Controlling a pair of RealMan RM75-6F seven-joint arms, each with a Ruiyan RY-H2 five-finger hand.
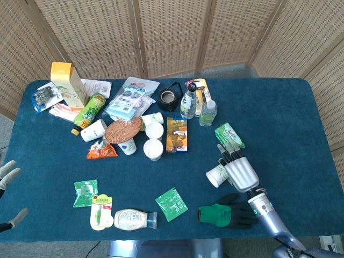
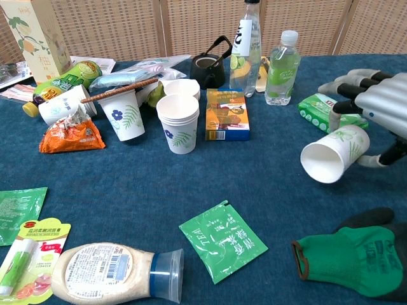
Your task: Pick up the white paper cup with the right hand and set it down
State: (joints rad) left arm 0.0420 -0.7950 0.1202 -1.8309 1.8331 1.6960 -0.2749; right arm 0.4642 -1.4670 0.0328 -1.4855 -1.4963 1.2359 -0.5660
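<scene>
The white paper cup [image 1: 215,175] [image 2: 331,157] with a green leaf print lies on its side in the air, its open mouth facing left. My right hand [image 1: 239,171] [image 2: 375,98] grips it from above and behind, fingers over its top and the thumb under its base. The cup hangs above the blue tablecloth, just in front of a green wipes pack [image 1: 229,135] [image 2: 321,107]. My left hand [image 1: 8,174] shows only at the far left edge of the head view, off the table, fingers apart and holding nothing.
A green and black glove [image 1: 217,215] [image 2: 350,257] lies just below the held cup. A green tea sachet [image 2: 222,240] and a sauce bottle [image 2: 114,272] lie near the front. Stacked cups [image 2: 178,124], a snack box [image 2: 227,114] and water bottles [image 2: 282,67] crowd the middle and back.
</scene>
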